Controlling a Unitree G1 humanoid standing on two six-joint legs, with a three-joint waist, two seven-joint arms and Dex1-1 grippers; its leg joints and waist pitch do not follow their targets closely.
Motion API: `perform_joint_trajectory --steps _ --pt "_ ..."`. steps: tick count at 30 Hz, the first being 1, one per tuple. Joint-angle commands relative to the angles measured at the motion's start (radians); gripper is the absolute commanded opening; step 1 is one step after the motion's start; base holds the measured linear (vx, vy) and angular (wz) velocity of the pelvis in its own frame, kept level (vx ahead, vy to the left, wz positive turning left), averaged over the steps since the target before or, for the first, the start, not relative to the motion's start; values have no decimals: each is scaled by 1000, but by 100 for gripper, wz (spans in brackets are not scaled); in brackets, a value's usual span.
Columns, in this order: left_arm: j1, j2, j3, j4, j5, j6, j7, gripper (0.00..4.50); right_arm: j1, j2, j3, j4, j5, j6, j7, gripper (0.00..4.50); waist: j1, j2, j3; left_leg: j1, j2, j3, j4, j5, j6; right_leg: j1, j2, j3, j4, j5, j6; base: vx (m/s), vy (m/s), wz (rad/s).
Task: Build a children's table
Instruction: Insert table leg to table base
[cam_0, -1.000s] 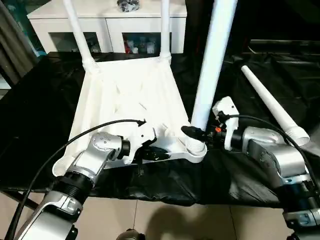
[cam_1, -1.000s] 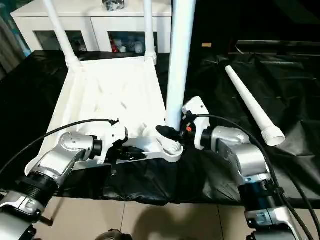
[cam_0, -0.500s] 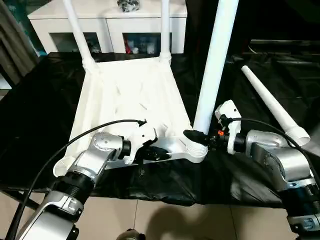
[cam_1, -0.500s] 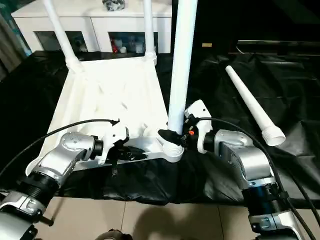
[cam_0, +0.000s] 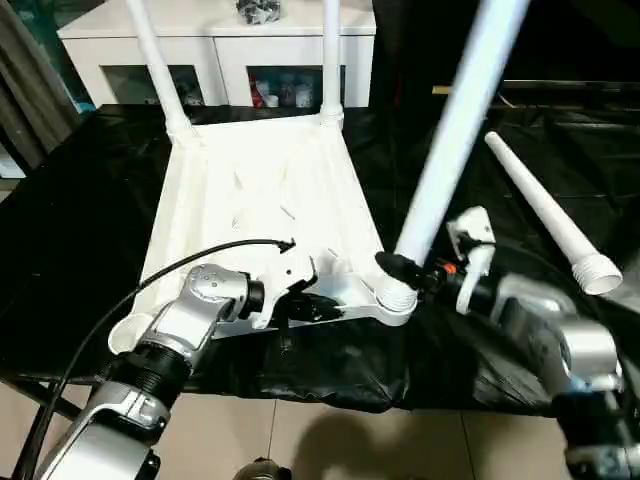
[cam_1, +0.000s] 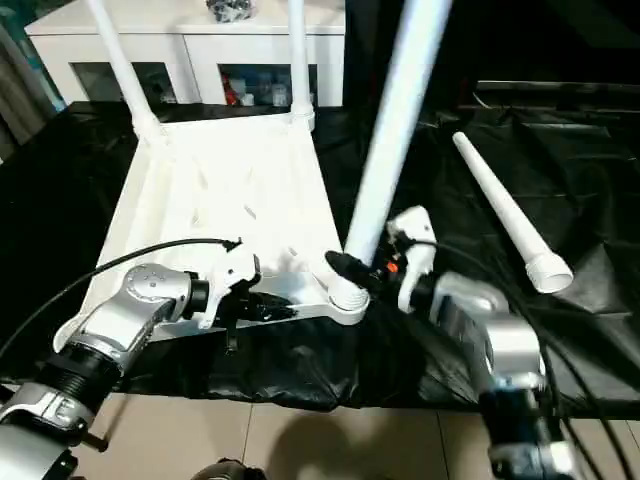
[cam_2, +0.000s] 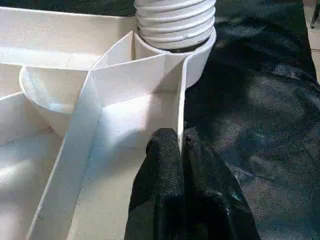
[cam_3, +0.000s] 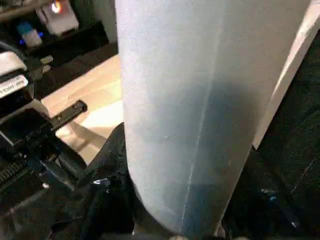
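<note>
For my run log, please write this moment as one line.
left gripper: shut on tabletop rib | right gripper: holding third leg, tilted in near corner socket | fourth leg: lying on black cloth

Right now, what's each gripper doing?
Left gripper: shut on a rib of the table top.
Right gripper: shut on the tilted leg near its threaded end.

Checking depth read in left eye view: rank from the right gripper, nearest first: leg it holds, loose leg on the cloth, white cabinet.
1. Held leg, clamped in the right gripper, near corner socket.
2. Loose leg, lying on the black cloth, to its right.
3. White cabinet, far back left.
</note>
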Motion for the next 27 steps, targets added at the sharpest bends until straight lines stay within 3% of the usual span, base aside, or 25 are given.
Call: perform_joint_trajectory --steps 1,8,14,16,19,21,22,26,27 --pt "-16 -7 49 -5 -27 -18 26 0 63 -1 17 41 -53 -2 -39 188 3 -8 -63 29 80 -49 -93 -303 -19 40 -89 63 -91 -285 -183 0 0 0" --pt "-11 -12 54 -8 -26 -17 38 0 139 43 10 -20 -67 -81 -104 188 0 -4 -61 31 82 -52 -99 -336 -23 36 -90 64 -99 -328 -165 0 0 0" --pt "-11 -13 53 -2 -23 -18 39 0 174 65 10 -53 -60 -98 -132 188 -2 -1 -60 32 81 -53 -102 -357 -29 34 -89 65 -101 -335 -159 0 0 0" --pt "-13 -9 48 1 -16 -22 35 0 180 25 73 -86 -105 -95 -106 188 0 -1 -61 32 82 -53 -103 -347 -29 36 -89 65 -99 -316 -157 0 0 0" --pt "-15 -9 48 4 -14 -23 35 0 176 6 100 -98 -124 -85 -94 188 -1 -2 -61 30 80 -51 -102 -333 -23 38 -90 66 -99 -306 -157 0 0 0" --pt "-16 -7 45 3 -10 -24 35 0 152 -23 142 -103 -147 -64 -62 188 -1 -9 -59 29 78 -50 -101 -327 -14 39 -90 64 -101 -330 -153 0 0 0" --pt "-16 -6 43 2 -8 -25 35 0 143 -29 152 -101 -150 -57 -53 188 -1 -6 -56 31 79 -51 -102 -340 -13 38 -91 65 -104 -363 -150 0 0 0" --pt "-6 1 42 -17 -7 -20 31 0 102 -65 208 -78 -171 -47 0 188 -4 -16 -52 37 80 -55 -104 -380 -25 36 -93 65 -114 -463 -123 0 0 0" --pt "-6 1 42 -17 -7 -20 31 0 102 -65 208 -78 -171 -47 0 188 -4 -14 -50 37 81 -57 -106 -383 -26 36 -93 65 -114 -469 -122 0 0 0"
